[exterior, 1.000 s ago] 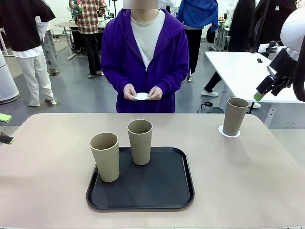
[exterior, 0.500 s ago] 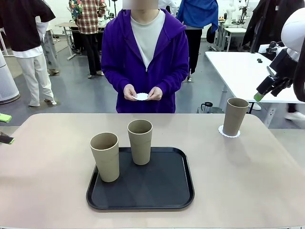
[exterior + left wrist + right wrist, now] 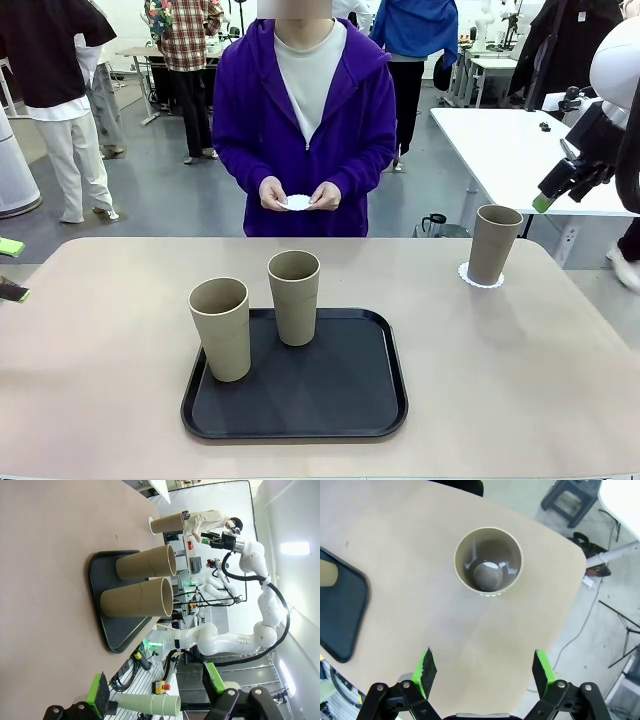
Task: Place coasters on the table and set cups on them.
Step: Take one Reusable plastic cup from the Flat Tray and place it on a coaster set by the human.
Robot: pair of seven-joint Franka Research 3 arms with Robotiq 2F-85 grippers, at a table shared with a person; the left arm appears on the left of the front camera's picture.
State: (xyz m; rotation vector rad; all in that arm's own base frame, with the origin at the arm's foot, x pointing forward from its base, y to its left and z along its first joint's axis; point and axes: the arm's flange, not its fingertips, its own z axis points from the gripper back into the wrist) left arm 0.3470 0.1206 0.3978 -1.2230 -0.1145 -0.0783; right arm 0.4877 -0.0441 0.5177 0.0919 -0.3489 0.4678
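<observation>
Holding nothing, my right gripper (image 3: 484,666) and left gripper (image 3: 154,685) stand wide open. A tall smooth tan cup (image 3: 488,561) sits on a lacy white coaster (image 3: 469,276) near the table (image 3: 420,625)'s round corner; two more cups (image 3: 220,330) (image 3: 294,297) stand on a black tray (image 3: 340,400).

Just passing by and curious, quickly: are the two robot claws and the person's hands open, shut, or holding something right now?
Left gripper: open, holding nothing.
Right gripper: open, holding nothing.
Person's hands: holding a coaster between them.
</observation>
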